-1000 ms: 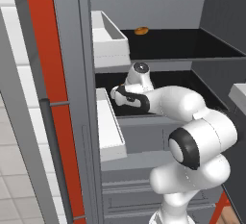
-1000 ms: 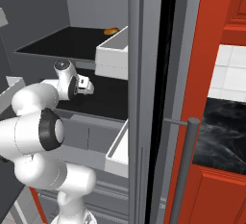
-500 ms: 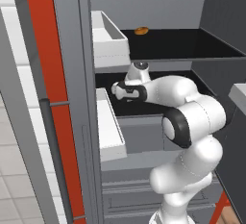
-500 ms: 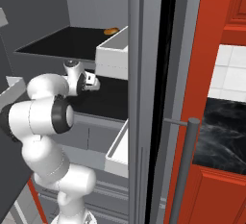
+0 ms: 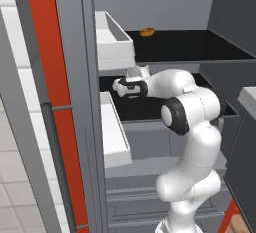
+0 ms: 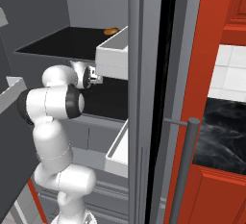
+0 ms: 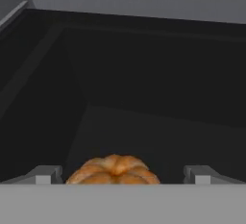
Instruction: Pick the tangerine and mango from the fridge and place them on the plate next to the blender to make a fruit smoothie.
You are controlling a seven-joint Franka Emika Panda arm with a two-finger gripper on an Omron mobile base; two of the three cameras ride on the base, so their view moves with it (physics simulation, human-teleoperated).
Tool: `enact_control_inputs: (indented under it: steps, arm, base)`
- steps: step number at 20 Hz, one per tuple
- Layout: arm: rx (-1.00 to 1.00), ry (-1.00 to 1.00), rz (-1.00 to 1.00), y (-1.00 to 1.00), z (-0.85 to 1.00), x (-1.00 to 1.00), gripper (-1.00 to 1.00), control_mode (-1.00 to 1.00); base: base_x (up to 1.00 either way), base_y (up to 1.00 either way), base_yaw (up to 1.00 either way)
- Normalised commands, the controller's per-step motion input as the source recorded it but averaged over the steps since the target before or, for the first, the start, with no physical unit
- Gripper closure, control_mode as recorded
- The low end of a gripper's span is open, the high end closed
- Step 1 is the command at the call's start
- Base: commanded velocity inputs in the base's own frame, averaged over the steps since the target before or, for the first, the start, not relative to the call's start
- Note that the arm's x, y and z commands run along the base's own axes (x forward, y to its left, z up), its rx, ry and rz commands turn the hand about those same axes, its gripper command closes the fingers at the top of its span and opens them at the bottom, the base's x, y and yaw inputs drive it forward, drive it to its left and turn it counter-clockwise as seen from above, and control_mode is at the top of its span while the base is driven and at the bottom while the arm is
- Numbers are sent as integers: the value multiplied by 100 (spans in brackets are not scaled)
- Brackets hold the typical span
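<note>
Hand (image 7: 123,174): wide open, straddling the tangerine (image 7: 113,170) on a fridge (image 5: 210,82) shelf, gripping nothing.
Progress: no fruit picked yet.

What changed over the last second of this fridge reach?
The arm pushed further into the fridge along the middle shelf, elbow swinging up, carrying the gripper to the tangerine, which now sits between the open jaws, not yet gripped. Nothing was taken or released. The orange item on the upper shelf, the door bins and the base stayed put.
</note>
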Motion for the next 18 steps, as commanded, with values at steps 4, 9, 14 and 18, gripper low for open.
enact_control_inputs:
  steps: [4, 9, 14, 18]
  arm:
    - [-1, 0, 0, 4, -44, 4, -100, -100]
    - [0, 0, -2, 0, -94, -52, -100, -100]
    - [0, 0, -2, 0, -76, -25, 100, -100]
    - [0, -5, -1, 0, -53, -30, 100, -100]
  base:
    - [0, 0, 0]
    - [0, 0, 0]
    - [0, 0, 0]
    - [0, 0, 0]
